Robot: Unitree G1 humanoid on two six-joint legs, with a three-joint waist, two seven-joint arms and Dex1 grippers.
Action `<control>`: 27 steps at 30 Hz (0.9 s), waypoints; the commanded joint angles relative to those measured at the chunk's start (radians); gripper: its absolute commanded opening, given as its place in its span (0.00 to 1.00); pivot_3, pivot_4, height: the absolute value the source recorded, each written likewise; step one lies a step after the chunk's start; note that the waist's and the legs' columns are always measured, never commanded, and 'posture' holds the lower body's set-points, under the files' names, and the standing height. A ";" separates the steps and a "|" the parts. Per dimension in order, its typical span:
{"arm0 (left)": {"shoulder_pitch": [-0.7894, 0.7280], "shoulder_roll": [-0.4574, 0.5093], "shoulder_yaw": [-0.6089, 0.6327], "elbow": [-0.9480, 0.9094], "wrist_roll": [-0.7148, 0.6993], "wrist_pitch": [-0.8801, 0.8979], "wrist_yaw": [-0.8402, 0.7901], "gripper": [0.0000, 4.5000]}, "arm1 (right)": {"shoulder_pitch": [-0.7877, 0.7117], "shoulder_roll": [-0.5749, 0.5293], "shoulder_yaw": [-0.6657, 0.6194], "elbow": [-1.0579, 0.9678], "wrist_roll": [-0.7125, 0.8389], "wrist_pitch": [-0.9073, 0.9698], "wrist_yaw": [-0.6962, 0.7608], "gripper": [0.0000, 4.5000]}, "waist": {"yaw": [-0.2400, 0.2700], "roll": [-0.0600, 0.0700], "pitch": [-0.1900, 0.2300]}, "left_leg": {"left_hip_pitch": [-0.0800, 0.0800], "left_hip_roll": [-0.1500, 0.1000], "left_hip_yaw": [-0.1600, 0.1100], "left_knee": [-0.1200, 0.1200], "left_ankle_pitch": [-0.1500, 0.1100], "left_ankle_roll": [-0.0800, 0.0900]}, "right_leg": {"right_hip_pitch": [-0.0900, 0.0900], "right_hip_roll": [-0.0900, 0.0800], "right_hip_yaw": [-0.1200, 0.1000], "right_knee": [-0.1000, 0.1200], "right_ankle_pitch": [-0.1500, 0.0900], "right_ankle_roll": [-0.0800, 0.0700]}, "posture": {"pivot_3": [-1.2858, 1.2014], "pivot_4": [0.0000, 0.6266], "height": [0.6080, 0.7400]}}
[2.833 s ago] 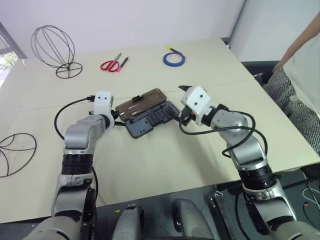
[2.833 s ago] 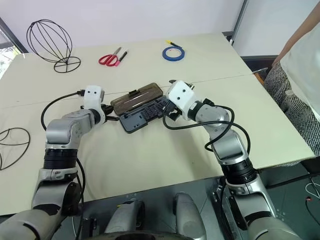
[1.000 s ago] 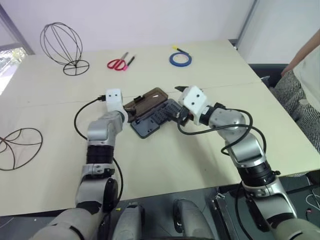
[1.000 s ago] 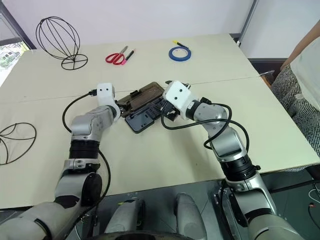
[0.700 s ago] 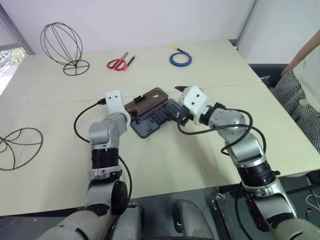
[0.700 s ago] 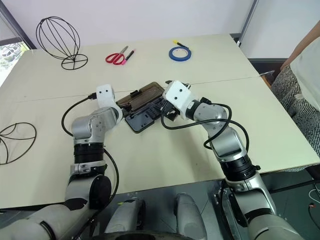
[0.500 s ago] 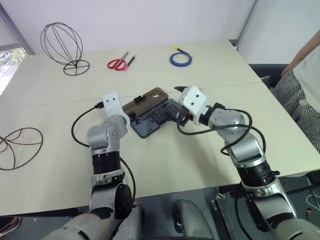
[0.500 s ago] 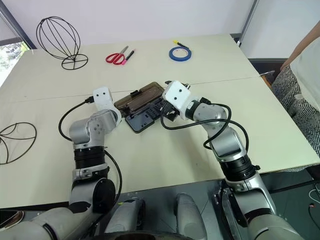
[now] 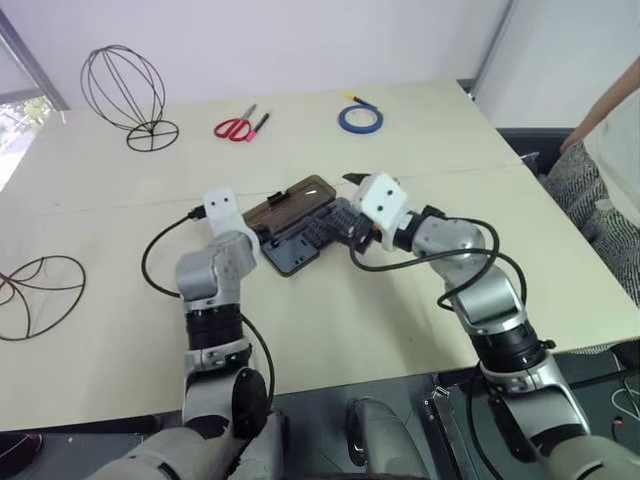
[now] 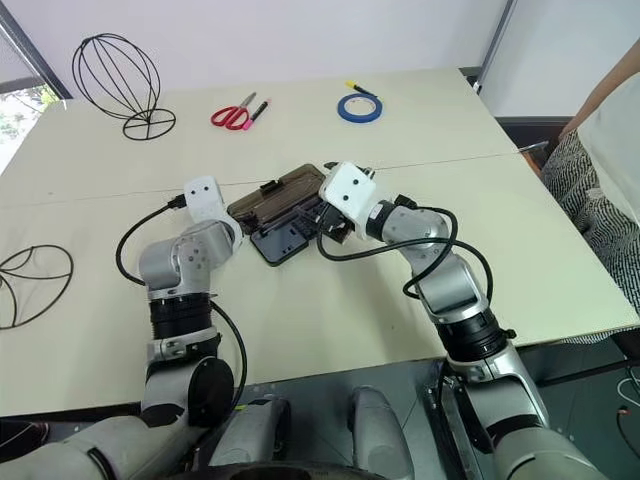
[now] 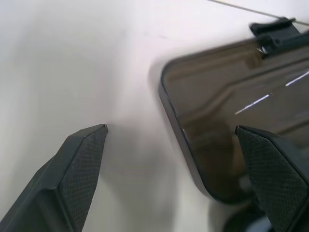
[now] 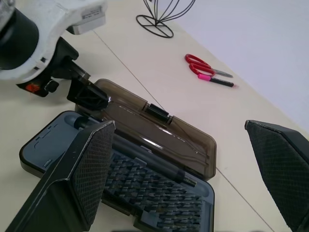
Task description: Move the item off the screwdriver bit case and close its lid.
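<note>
Lid (image 12: pixel 159 130) lies flat open beside the case (image 12: pixel 120 188), hard and stiff; lift it by its latch edge. Both arms' fingers spread, holding nothing.

Two wire frames (image 9: pixel 122 92) (image 9: pixel 35 297), one case (image 9: pixel 300 232), one scissors (image 9: pixel 233 127), one tape roll (image 9: pixel 359 119)

Pale beige table (image 9: pixel 400 330) with a thin seam across it, plain white wall (image 9: pixel 300 40) behind, bright window (image 9: pixel 20 110) at left, dark floor (image 9: pixel 610 370) at right.
</note>
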 commanded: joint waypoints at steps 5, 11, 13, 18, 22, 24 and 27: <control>-0.008 0.057 -0.068 0.093 0.019 -0.077 -0.067 0.29 | -0.023 0.000 -0.012 -0.032 -0.004 -0.009 -0.011 1.00 | 0.001 0.000 0.000 | 0.000 0.000 0.000 0.000 0.000 0.000 | 0.000 0.000 0.000 0.000 0.000 0.000 | 0.52 0.24 1.00; 0.040 0.071 -0.105 0.096 0.028 -0.075 -0.093 0.00 | -0.019 -0.009 -0.017 -0.022 -0.004 -0.024 -0.012 1.00 | -0.002 0.001 -0.001 | 0.001 0.000 0.000 -0.001 0.000 0.000 | 0.000 0.000 0.000 0.000 0.000 0.000 | 0.52 0.24 1.00; 0.047 0.083 -0.113 0.091 0.030 -0.066 -0.106 0.00 | -0.022 -0.006 -0.015 -0.022 -0.006 -0.023 -0.015 1.00 | -0.003 0.001 -0.001 | 0.001 0.000 0.000 -0.001 0.000 0.000 | 0.000 0.000 0.000 0.000 0.000 0.000 | 0.52 0.24 1.00; 0.073 0.128 -0.146 0.049 0.033 -0.032 -0.153 0.00 | -0.024 -0.003 -0.015 -0.019 -0.007 -0.028 -0.019 1.00 | -0.007 0.001 -0.001 | 0.001 0.000 0.000 -0.001 0.000 0.000 | 0.000 0.000 0.000 0.000 0.000 0.000 | 0.52 0.24 1.00; 0.144 0.201 -0.189 -0.060 0.020 0.027 -0.234 0.00 | -0.022 0.001 -0.015 -0.018 -0.009 -0.033 -0.026 1.00 | -0.017 0.001 -0.001 | 0.001 0.000 0.000 -0.002 0.000 0.000 | 0.000 0.000 0.001 0.000 0.000 0.000 | 0.52 0.24 1.00; 0.187 0.238 -0.207 -0.117 0.015 0.056 -0.271 0.00 | -0.020 0.005 -0.015 -0.019 -0.008 -0.034 -0.029 1.00 | -0.029 0.001 -0.001 | 0.001 0.000 0.000 -0.002 0.000 -0.001 | 0.000 0.000 0.001 0.000 0.000 0.000 | 0.52 0.24 1.00; 0.253 0.283 -0.220 -0.209 0.001 0.116 -0.317 0.00 | -0.017 0.008 -0.014 -0.017 -0.005 -0.037 -0.030 1.00 | -0.032 0.001 -0.001 | 0.001 0.001 0.000 -0.003 0.000 0.000 | 0.000 0.000 0.001 0.000 0.000 0.000 | 0.52 0.24 1.00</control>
